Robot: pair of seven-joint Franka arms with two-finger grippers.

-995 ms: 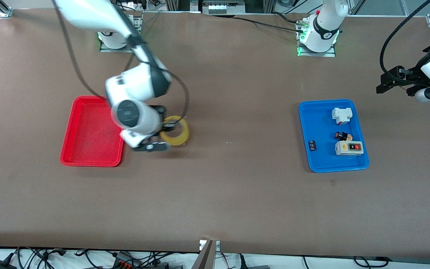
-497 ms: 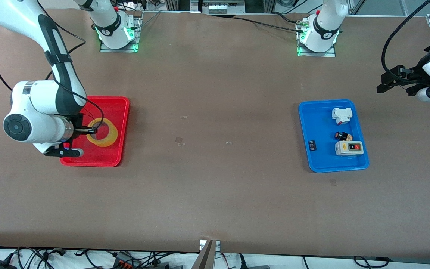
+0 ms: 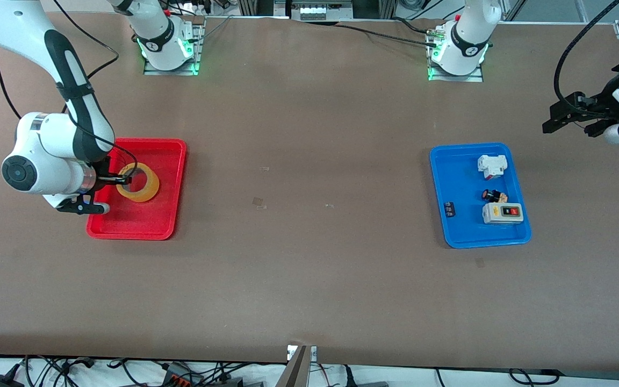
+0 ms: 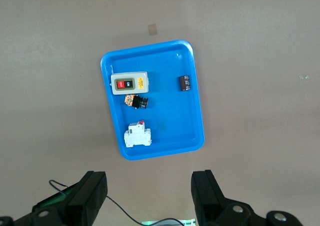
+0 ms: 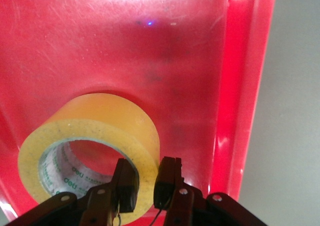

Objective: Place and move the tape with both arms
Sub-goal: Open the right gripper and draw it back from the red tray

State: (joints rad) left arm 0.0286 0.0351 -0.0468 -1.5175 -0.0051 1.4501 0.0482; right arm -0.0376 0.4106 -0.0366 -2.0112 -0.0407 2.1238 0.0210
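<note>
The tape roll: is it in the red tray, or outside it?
Inside: the tape roll hangs over the red tray, its wall pinched by the right gripper.

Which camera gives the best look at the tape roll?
The right wrist view: the tape is large at its lower left, the right pincer shut on its wall over the red tray. The front view shows it small; the left wrist view shows none of it.
</note>
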